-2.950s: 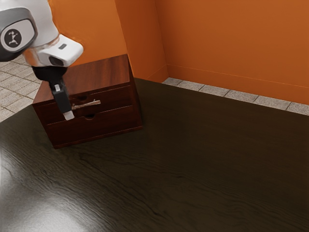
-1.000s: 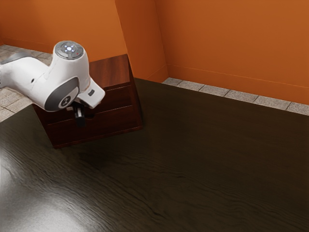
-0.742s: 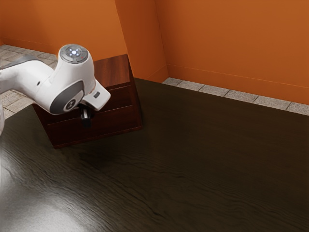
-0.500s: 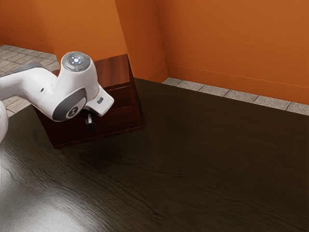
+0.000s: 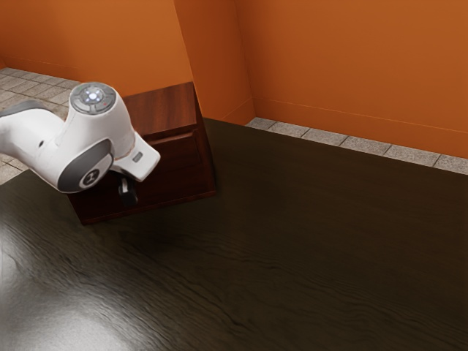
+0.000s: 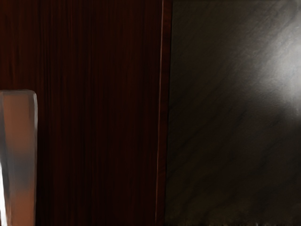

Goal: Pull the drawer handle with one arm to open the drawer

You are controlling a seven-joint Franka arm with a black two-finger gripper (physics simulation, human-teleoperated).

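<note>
Gleaming table (image 5: 307, 248) under drawer (image 5: 174, 152), orange walls (image 5: 351, 58)

1. No legible words, numbers or brand names on any surface in either view.
2. Grey round cap (image 5: 88, 175) on the white robot arm (image 5: 44, 139), at a joint: carries a small light mark, too small to make out.
</note>
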